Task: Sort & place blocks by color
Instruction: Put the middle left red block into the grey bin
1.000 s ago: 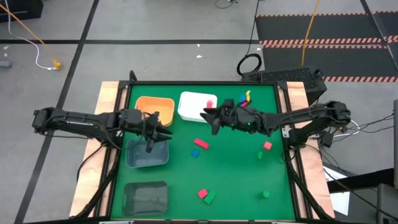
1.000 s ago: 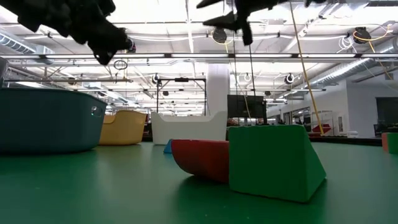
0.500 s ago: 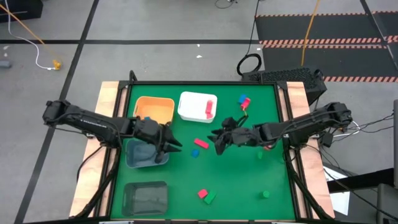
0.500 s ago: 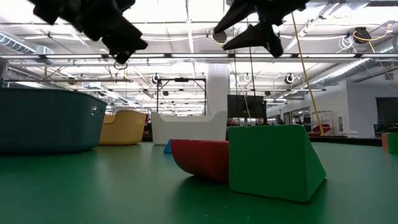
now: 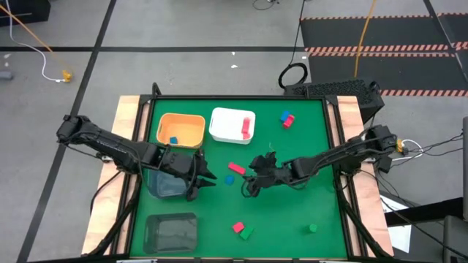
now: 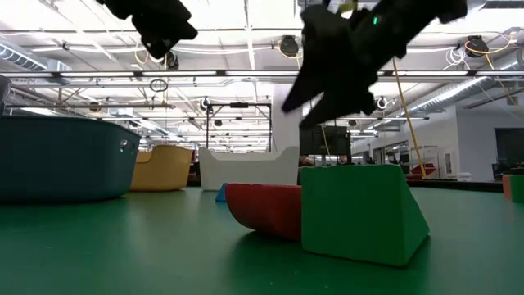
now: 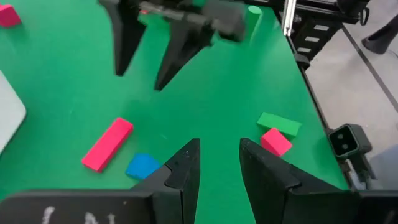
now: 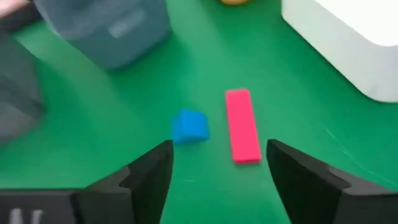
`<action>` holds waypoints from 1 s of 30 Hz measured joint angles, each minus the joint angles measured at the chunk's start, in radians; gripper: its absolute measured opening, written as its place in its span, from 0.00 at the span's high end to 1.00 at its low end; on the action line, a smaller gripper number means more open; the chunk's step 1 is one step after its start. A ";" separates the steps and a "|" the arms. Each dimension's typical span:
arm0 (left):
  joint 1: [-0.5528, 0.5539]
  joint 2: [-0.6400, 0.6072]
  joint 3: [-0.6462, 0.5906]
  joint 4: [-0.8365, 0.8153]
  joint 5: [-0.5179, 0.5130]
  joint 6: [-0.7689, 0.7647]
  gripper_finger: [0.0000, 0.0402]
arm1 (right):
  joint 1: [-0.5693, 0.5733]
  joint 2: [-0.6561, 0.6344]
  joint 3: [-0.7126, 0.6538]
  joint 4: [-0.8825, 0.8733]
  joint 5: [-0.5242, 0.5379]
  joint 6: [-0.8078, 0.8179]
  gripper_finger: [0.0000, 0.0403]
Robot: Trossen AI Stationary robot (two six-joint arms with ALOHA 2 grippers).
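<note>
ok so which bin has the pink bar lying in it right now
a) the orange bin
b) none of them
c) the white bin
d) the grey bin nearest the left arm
c: in the high view the pink bar lies inside the white bin, along its right side, while the orange bin holds only a small blue block.

Industrial lab or workshop floor. A green-topped test table with wood edging is set on grey concrete marked with dark lines, cables trailing beside it and hazard-striped black mats behind. Beyond the table, an open hall with exposed ceiling trusses, strip lighting and a wall monitor is seen.
</note>
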 joint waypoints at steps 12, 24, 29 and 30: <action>-0.031 0.000 0.001 -0.013 -0.003 -0.037 0.72 | -0.001 0.193 0.000 0.143 0.052 -0.195 0.30; -0.031 -0.001 0.001 -0.056 0.002 -0.028 0.72 | -0.015 0.313 0.000 0.211 0.160 -0.242 0.30; -0.031 -0.001 0.001 -0.057 0.003 -0.008 0.72 | -0.016 0.356 0.001 0.285 0.150 -0.172 0.31; -0.031 -0.001 0.001 -0.057 0.003 -0.006 0.72 | -0.016 0.362 0.001 0.299 0.150 -0.147 0.32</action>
